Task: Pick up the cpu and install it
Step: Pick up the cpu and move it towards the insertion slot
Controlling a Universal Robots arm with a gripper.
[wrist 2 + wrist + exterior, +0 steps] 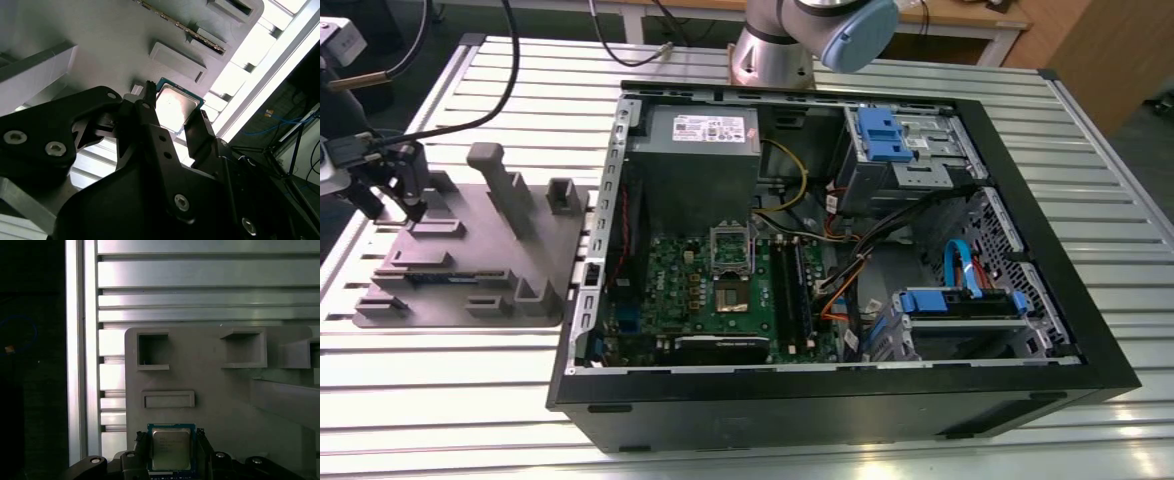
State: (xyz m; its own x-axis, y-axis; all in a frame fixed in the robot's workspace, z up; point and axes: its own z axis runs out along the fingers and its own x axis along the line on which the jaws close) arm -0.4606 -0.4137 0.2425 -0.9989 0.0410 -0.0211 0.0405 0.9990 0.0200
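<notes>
First wrist view, cpu [171, 447] held edge to edge between narrowed fingers of gripper [171, 436], over grey fixture tray [225, 400] with raised blocks around, computer case [1067, 330] well apart, cpu's near edge at picture's bottom edge.

A slatted metal table [454, 400] carries a grey tray [467, 255] toward the exterior view's left. An open computer case [854, 415] lies just beside it, toward that view's right.
</notes>
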